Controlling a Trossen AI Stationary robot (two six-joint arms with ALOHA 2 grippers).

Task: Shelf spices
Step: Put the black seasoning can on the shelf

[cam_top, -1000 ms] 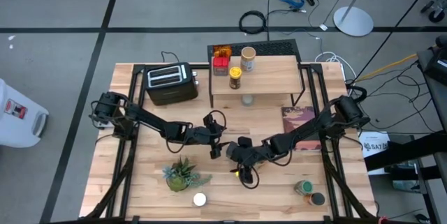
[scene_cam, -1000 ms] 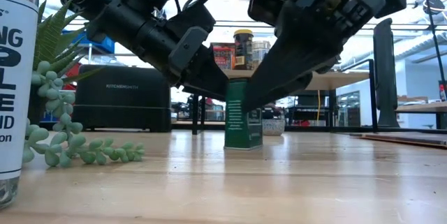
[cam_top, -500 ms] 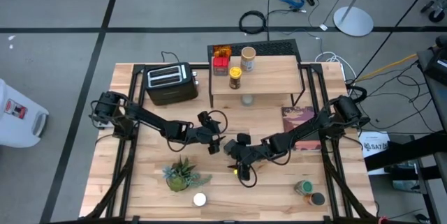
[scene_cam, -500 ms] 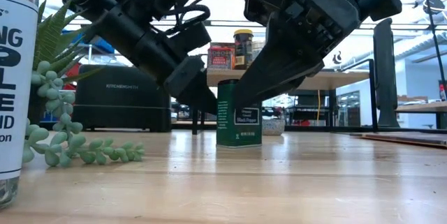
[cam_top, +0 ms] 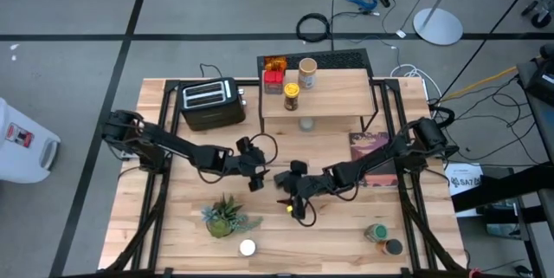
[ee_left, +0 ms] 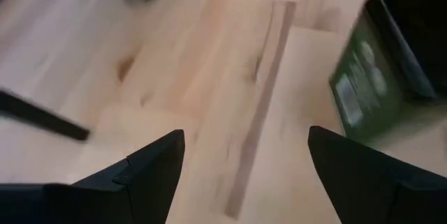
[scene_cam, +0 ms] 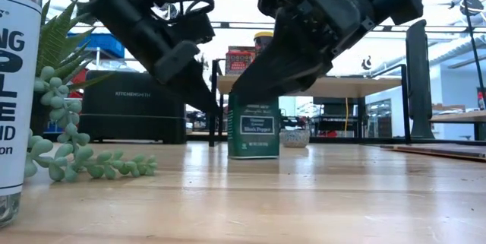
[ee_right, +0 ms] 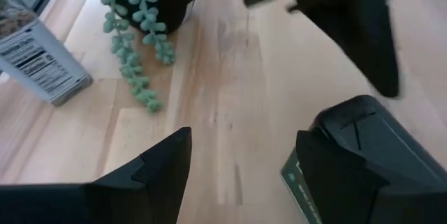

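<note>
A dark green square tin [scene_cam: 253, 126], one of the spices, stands upright on the table in the middle. My right gripper [cam_top: 286, 183] is open and leans down on it from the right; its gap [ee_right: 244, 137] holds only bare table. My left gripper [cam_top: 257, 174] is open just left of the tin [ee_left: 383, 63], apart from it. The shelf [cam_top: 333, 96] at the far edge carries an amber jar [cam_top: 275, 62], a red tin [cam_top: 273, 79], a tan-lidded jar [cam_top: 307, 73] and a yellow-lidded jar [cam_top: 292, 97]. My right gripper meets the tin at its top edge [scene_cam: 257, 94] with one finger [ee_right: 312, 172]. The tin [ee_right: 363, 147] lies outside the gap, against that finger's outer side. The fingers slant down from the table's right. The tin stands upright with its base on the table.
A black toaster [cam_top: 212, 103] stands far left, a green potted plant [cam_top: 227, 216] near left, with a white-lidded jar [cam_top: 248, 247] beside it. A small shaker [cam_top: 306, 124] sits in front of the shelf. A green-capped orange bottle [cam_top: 378, 233] lies near right.
My right gripper has moved toward the table's left, and the tin has slid that way with it, staying upright and turning its label toward the near edge. My left gripper has drawn back toward the left edge, away from the tin.
</note>
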